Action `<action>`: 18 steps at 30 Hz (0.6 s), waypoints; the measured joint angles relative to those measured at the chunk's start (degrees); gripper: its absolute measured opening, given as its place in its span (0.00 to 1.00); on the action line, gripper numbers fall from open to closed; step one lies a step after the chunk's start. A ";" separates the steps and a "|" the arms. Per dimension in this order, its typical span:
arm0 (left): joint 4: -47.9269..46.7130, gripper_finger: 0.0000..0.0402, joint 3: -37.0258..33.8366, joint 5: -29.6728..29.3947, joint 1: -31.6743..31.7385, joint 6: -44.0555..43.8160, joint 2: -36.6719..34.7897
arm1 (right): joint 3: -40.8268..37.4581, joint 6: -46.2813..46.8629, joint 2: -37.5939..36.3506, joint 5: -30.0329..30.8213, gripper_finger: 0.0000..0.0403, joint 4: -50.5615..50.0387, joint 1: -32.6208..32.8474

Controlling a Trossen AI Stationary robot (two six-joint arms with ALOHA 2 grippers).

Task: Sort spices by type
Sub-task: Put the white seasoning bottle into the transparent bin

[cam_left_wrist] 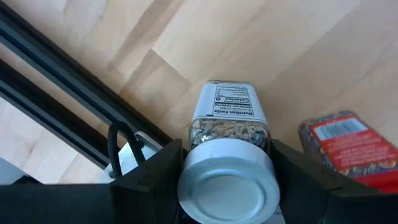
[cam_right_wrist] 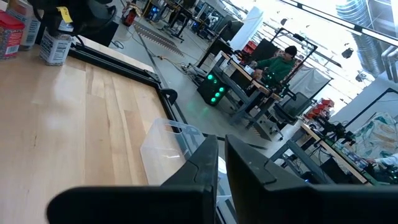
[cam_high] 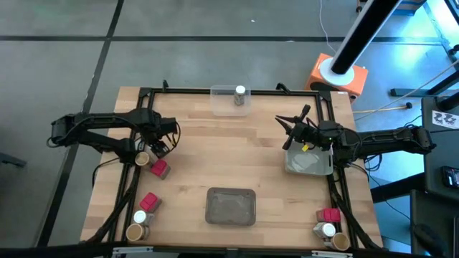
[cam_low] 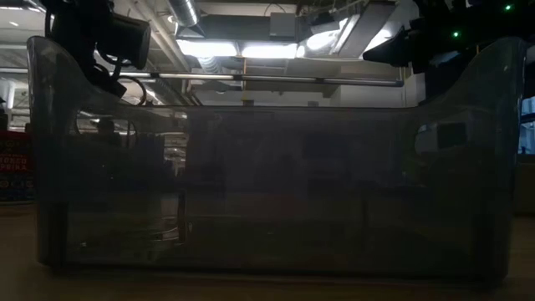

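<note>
From above, the left gripper [cam_high: 152, 148] sits at the table's [cam_high: 237, 161] left edge over a jar [cam_high: 143, 158], with a red pack [cam_high: 159, 168] just beside it; the right gripper [cam_high: 292, 126] hovers above a grey tray [cam_high: 310, 162] on the right side, fingers pinched together and empty. The low view shows only a clear plastic tray [cam_low: 267, 192] filling the frame, both arms dark shapes above it. In the left wrist view, the white-capped jar [cam_left_wrist: 227, 155] lies directly between the half-open fingers [cam_left_wrist: 152, 171], which flank its cap closely; whether they press it cannot be told. The right wrist view shows its closed fingers [cam_right_wrist: 211, 168] holding nothing.
</note>
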 joint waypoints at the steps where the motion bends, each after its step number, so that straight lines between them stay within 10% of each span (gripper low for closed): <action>1: 0.10 0.50 0.26 -0.10 0.02 -0.35 0.02 | 0.00 -0.01 0.00 0.00 0.08 0.00 0.00; 18: -0.38 0.50 10.93 -0.01 3.34 -2.58 0.02 | 0.00 -0.01 0.00 -0.02 0.08 0.09 0.00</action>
